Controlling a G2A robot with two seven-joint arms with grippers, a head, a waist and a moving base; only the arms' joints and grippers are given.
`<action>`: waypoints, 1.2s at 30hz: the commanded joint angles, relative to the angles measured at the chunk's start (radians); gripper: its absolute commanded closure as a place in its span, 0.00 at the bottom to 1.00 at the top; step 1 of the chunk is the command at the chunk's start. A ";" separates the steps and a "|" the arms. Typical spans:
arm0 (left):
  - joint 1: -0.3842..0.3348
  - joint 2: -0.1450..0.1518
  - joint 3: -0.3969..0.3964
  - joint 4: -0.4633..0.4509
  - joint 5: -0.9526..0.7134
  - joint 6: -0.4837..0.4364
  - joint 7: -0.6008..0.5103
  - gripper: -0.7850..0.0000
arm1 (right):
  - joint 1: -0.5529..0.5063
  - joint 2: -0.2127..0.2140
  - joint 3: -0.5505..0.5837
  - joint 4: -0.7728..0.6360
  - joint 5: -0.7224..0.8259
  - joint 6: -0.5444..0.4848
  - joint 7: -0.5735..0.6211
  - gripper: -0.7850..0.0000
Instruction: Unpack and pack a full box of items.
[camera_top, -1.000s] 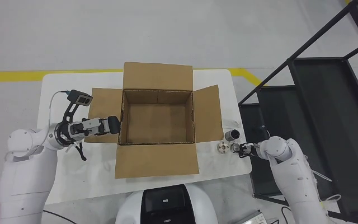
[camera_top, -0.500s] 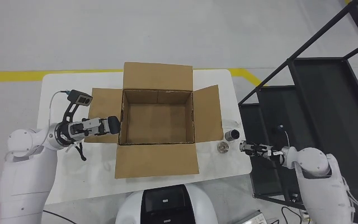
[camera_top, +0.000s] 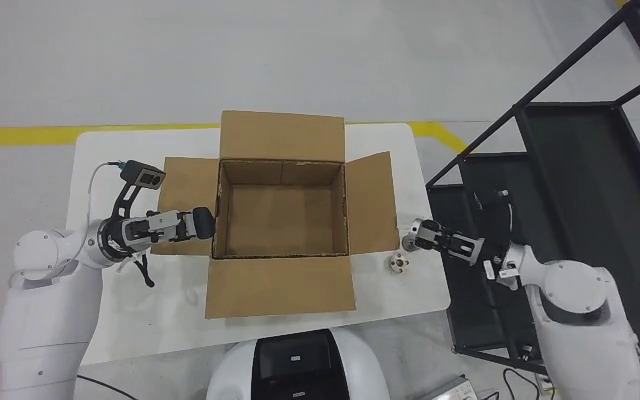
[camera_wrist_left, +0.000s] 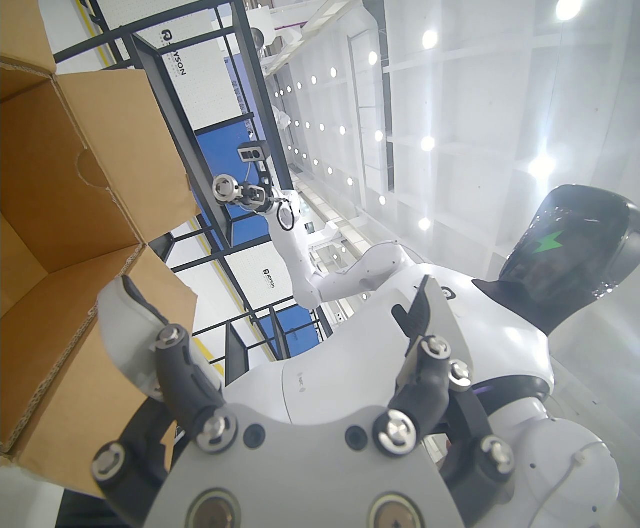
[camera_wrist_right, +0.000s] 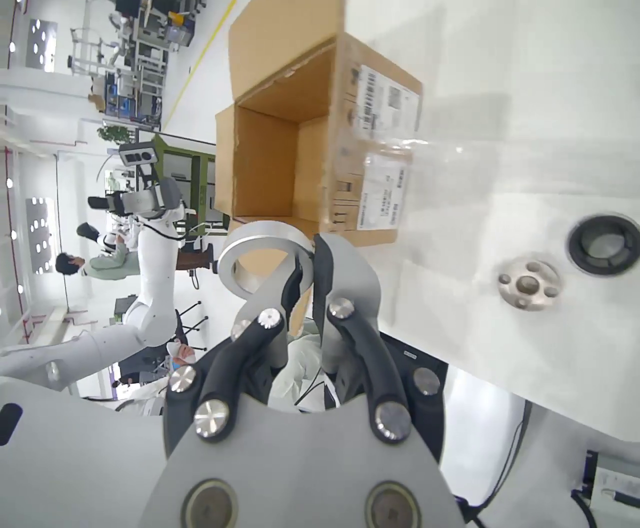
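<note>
Beside the empty, open cardboard box (camera_top: 283, 220) on the table (camera_top: 110, 170), the right gripper (camera_top: 418, 237) pinches a metal ring (camera_wrist_right: 265, 234). The left gripper (camera_top: 203, 222) sits spread wide at the box's opposite wall. Packing seems under way: next, carry the ring over the flap and release it inside.

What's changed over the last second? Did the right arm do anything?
The right gripper, shut on a metal ring, swung out from beside the metal disc, then came back in farther from the robot. Whether it already held the ring is unclear. The left gripper, box and disc stayed put.
</note>
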 joint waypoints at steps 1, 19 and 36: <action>0.000 0.000 0.000 0.000 0.000 0.000 0.000 0.00 | 0.019 0.003 -0.034 -0.037 -0.026 0.012 0.010 1.00; 0.000 0.000 0.000 0.000 0.000 0.000 0.000 0.00 | 0.473 -0.021 -0.602 0.098 -0.254 0.421 -0.076 1.00; 0.000 0.000 0.000 0.000 0.000 0.000 0.000 0.00 | 0.457 -0.006 -0.585 0.131 -0.172 0.268 -0.012 0.00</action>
